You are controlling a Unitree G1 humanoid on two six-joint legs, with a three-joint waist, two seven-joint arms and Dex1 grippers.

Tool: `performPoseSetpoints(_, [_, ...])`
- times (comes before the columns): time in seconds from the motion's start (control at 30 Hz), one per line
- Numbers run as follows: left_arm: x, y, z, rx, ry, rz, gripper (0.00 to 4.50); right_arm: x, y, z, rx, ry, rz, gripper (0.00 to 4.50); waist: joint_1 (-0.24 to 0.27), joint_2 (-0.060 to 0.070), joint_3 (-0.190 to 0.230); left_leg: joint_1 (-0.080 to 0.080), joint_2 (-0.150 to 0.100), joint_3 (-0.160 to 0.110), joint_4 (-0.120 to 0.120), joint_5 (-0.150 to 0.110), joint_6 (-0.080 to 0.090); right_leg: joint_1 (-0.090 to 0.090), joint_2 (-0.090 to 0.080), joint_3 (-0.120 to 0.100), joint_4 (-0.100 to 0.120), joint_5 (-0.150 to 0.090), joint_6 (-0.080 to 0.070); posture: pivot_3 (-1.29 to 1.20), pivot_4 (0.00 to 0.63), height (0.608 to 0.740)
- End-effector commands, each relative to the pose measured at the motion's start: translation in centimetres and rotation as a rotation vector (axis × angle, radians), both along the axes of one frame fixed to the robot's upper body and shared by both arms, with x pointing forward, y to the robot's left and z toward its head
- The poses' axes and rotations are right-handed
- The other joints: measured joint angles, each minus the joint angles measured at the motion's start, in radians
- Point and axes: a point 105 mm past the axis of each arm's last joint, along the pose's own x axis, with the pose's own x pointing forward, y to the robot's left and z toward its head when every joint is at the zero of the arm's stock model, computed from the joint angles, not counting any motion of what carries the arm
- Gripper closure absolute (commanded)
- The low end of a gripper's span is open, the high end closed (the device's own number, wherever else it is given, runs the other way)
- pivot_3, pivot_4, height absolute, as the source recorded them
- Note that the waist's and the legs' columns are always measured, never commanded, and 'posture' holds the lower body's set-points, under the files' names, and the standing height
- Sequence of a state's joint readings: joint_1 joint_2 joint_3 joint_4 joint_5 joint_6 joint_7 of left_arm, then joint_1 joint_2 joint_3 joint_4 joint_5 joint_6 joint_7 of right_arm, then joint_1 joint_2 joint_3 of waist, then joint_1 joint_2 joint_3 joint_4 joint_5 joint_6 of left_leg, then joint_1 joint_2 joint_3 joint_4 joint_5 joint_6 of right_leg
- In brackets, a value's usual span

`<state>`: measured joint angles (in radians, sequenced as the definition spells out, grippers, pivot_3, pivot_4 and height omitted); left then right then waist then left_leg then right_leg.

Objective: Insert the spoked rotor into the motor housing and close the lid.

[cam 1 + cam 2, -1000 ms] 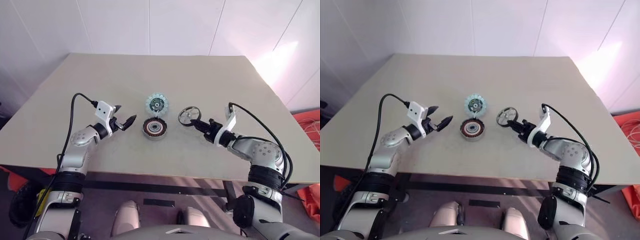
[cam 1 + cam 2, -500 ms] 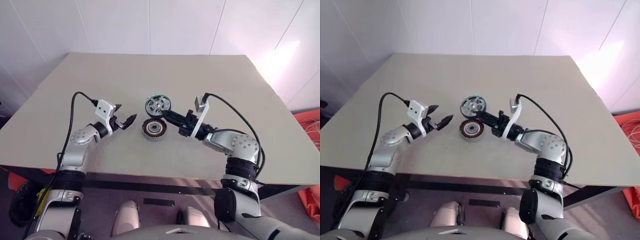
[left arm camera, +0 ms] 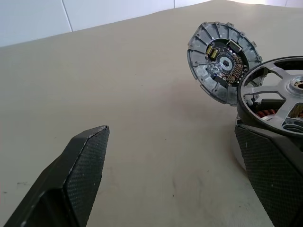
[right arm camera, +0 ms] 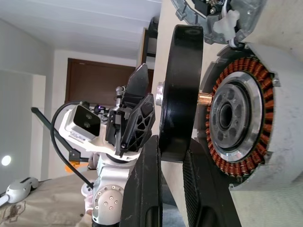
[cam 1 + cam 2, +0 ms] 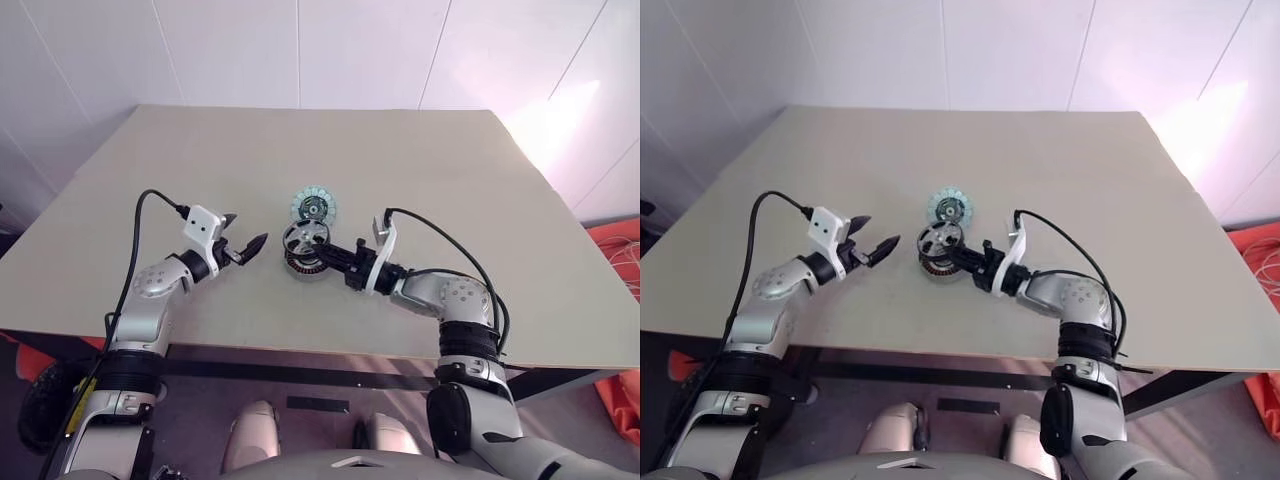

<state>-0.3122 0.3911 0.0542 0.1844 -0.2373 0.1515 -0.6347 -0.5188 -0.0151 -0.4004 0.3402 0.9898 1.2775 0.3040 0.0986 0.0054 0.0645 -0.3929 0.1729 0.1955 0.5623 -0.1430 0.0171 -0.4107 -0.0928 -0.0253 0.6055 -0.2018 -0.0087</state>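
My right gripper [image 5: 322, 252] is shut on the rim of the spoked rotor [image 5: 304, 239], a dark-rimmed wheel with silvery spokes. The rotor hangs flat just above the motor housing [image 4: 241, 123], whose copper windings ring a silvery centre. A narrow gap shows between them, and the rotor's short shaft [image 4: 203, 99] points at the housing's middle. The lid [image 5: 314, 207] lies on the table just behind the housing, its pale segmented ring face up. My left gripper [image 5: 245, 248] stands open to the left of the housing, with nothing between its fingers [image 3: 80, 170].
The beige table [image 5: 420, 170] is bare around the three parts. Its front edge runs close below both arms. A white wall stands behind the table, and orange gear [image 5: 615, 250] lies on the floor to the right.
My right arm has swung left and slightly down with the rotor, from beside the housing to just above it. The left gripper has stayed in place, open.
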Motion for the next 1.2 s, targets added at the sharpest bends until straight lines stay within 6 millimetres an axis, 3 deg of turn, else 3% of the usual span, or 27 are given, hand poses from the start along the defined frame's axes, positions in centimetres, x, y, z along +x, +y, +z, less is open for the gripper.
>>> performPoseSetpoints(0.03, [0.2,0.1,2.0,0.001,-0.072,0.001,0.0,0.1,-0.1,0.6,0.019,-0.03,-0.003,4.21,0.0,0.0,0.0,0.0,0.0,0.0,0.0,0.0,0.0,0.0,0.0,0.0,0.0,0.0,0.0,0.0,0.0,0.74])
performPoseSetpoints(0.67, [0.3,-0.1,2.0,0.002,-0.074,-0.005,0.0,-0.9,0.5,0.2,0.033,-0.022,0.014,4.21,0.0,0.0,0.0,0.0,0.0,0.0,0.0,0.0,0.0,0.0,0.0,0.0,0.0,0.0,0.0,0.0,0.0,0.74])
performPoseSetpoints(1.13, [0.3,-0.1,2.0,0.0,-0.073,-0.004,0.0,-0.5,0.3,-0.1,0.0,-0.034,-0.011,4.21,0.0,0.0,0.0,0.0,0.0,0.0,0.0,0.0,0.0,0.0,0.0,0.0,0.0,0.0,0.0,0.0,0.0,0.74])
performPoseSetpoints(1.2, [0.3,-0.1,2.0,-0.001,-0.073,-0.005,0.0,-0.5,0.2,-0.2,-0.012,-0.04,-0.009,3.49,0.0,0.0,0.0,0.0,0.0,0.0,0.0,0.0,0.0,0.0,0.0,0.0,0.0,0.0,0.0,0.0,0.0,0.74])
